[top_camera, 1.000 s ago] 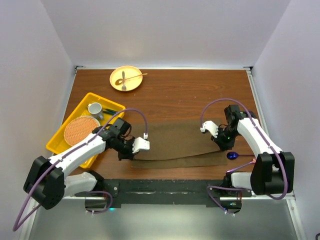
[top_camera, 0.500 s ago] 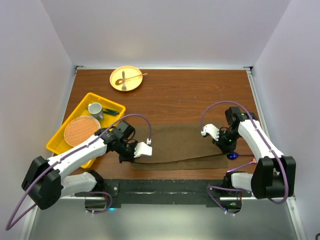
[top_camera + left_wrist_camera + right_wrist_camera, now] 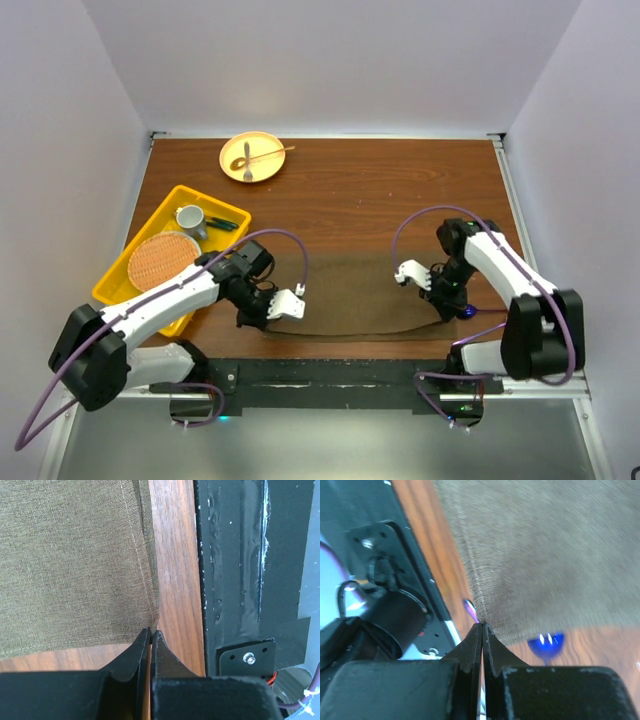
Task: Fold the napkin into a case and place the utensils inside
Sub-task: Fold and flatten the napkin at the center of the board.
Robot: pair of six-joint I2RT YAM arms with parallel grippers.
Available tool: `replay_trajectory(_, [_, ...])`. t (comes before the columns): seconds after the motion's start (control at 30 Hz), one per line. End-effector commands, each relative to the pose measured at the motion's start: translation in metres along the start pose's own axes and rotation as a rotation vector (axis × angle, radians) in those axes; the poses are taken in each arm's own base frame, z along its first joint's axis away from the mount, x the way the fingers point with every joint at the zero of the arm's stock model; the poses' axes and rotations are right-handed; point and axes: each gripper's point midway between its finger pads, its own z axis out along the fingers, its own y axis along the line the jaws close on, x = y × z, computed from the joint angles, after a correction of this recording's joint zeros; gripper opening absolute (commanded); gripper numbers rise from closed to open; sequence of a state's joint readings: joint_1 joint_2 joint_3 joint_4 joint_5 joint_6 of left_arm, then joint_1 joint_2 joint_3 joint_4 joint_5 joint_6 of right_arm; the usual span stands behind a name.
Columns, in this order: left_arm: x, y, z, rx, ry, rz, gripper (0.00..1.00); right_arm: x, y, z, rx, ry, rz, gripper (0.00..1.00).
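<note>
Left gripper (image 3: 150, 633) jaws pressed together, pinching the near-left corner of the napkin (image 3: 350, 292); the hem runs straight into the fingertips in the left wrist view. Right gripper (image 3: 481, 626) also clamped tight, on the napkin's near-right corner, with the cloth drawn up to a point between the tips.

Napkin is olive-brown and lies as a long low band stretched between the two grippers, its near edge a little in from the black base rail (image 3: 240, 555). Wood table (image 3: 380, 200) shows on its far side.

Blue spoon (image 3: 467, 311) sits just off the napkin's right end, bowl partly hidden by the right arm; in the right wrist view it is a glossy blue blob just beside the cloth edge.

Yellow plate (image 3: 236, 172) is well beyond the napkin's far-left side, with a fork (image 3: 246, 155) and a pale slim piece lying on it.

Yellow tray (image 3: 105, 292) is left of the napkin and holds a woven mat (image 3: 160, 260) and a grey cup (image 3: 190, 218).
</note>
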State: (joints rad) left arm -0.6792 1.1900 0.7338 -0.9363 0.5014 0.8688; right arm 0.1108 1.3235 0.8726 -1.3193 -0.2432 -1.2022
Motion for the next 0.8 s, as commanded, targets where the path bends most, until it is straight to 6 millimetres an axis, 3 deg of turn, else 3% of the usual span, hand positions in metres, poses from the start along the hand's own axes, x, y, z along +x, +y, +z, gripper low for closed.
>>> replay_trajectory(0.0, [0.000,0.008,0.008,-0.003,0.016,-0.004,0.00,-0.014,0.011,0.010,-0.120,0.014,0.030,0.00])
replay_trajectory(0.17, [0.007,0.031,0.021,-0.086,0.044,-0.036,0.00,-0.026,-0.017,0.022,-0.128,0.044,0.079,0.00])
replay_trajectory(0.3, [0.022,0.048,0.036,-0.118,0.103,-0.067,0.00,-0.022,-0.040,0.032,-0.085,0.086,0.100,0.00])
replay_trajectory(0.43, [0.032,0.073,0.036,-0.163,0.115,-0.123,0.00,-0.023,-0.076,0.038,-0.013,0.100,0.136,0.00])
replay_trajectory(0.67, [0.038,0.132,0.017,-0.266,0.108,-0.185,0.00,-0.040,-0.143,0.017,0.102,0.047,0.193,0.00])
replay_trajectory(0.77, [0.031,0.148,0.010,-0.290,0.100,-0.180,0.00,-0.047,-0.148,0.005,0.106,0.027,0.188,0.00])
